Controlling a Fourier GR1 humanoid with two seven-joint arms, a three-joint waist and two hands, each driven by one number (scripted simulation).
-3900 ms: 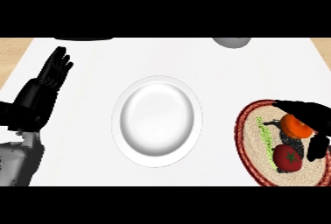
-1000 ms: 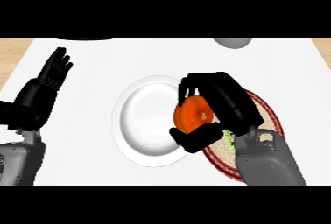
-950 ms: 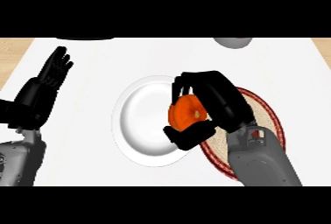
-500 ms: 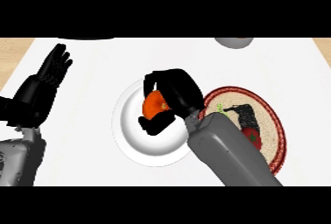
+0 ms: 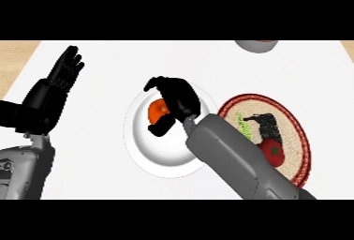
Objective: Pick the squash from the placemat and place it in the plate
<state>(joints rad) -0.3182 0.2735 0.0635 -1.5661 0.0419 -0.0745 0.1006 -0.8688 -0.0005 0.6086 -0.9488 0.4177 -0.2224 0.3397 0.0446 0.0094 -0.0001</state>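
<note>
White counter top (image 5: 104, 183) fills the frame, with a strip of wood-tone surface at the left edge and upper right corner.

Largest things first: the right forearm runs in from the lower right, diagonally up to the centre. The left hand (image 5: 55, 91) rests open at upper left, fingers up, well apart from everything.

White plate (image 5: 142, 154) sits centre frame. Round woven placemat (image 5: 298, 136) with a dark red rim lies just beside it on the right. It carries a red tomato-like item (image 5: 273, 152), a green sprig (image 5: 242, 124) and a dark shape I can't identify. A grey bowl edge (image 5: 257, 45) is cut off at top right.

Right hand (image 5: 178, 96) is over the upper half of the plate, fingers opened away from the orange squash (image 5: 158, 110), thumb below it. So the squash is being released, over the plate's inner area, on the hand's left side in frame. I can't tell whether it touches the plate surface yet; a steep top-down view gives no height cue.

Risks from here:
- If the squash is still above the plate as the hand opens, the round squash could roll toward the rim and off the left side.
- Thumb sits under the squash, so it could drag the squash on withdrawal.
- The forearm crosses the placemat's left edge, so a low pull-back could sweep the sprig or nudge the mat.
</note>
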